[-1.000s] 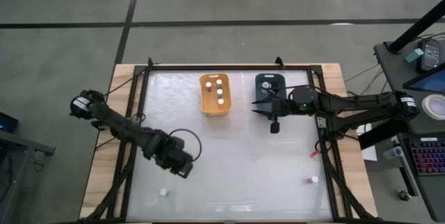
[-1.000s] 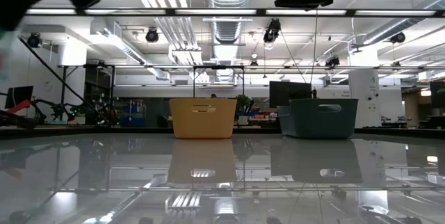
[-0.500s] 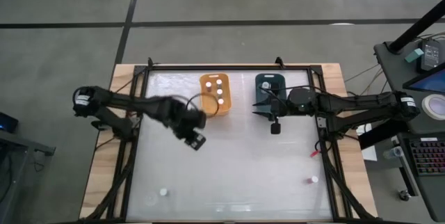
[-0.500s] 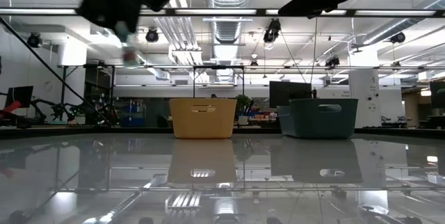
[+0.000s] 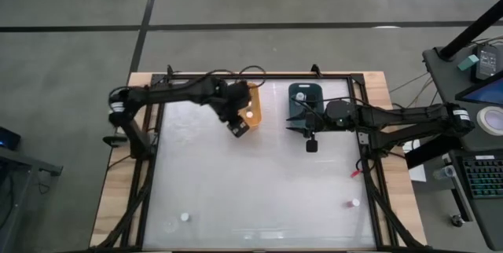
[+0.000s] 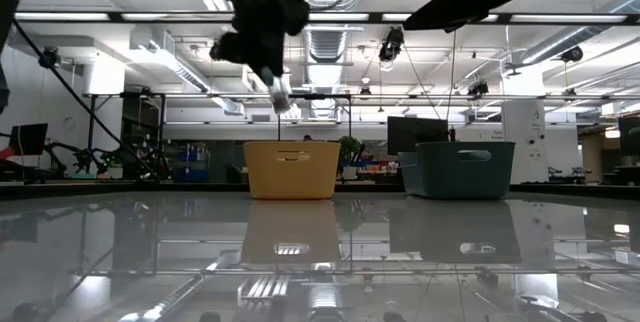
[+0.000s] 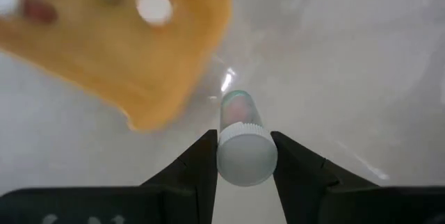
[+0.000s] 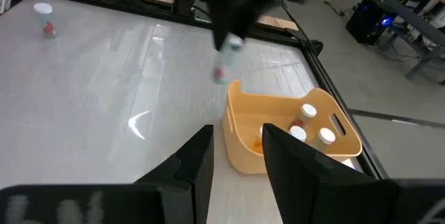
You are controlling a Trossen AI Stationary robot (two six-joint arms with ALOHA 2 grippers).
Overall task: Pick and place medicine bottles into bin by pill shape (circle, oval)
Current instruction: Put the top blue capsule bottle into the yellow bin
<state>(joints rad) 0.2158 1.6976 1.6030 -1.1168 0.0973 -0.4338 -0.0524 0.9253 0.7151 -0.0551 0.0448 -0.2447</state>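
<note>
Your left gripper (image 5: 241, 126) pinches 1 small white-capped medicine bottle (image 7: 241, 140) between its 2 fingers, held in the air just beside the orange plastic bin (image 5: 253, 110). That bin holds 4 white-capped bottles (image 8: 306, 112). Your right gripper (image 5: 311, 144) hangs near the bin's other side, by the dark teal bin (image 5: 302, 94), fingers spread.

I'm seeing the orange plastic bin (image 5: 250, 109) and dark teal bin (image 5: 303, 97) crowding the worktop's (image 5: 259, 190) far edge; the middle is lying open.
</note>
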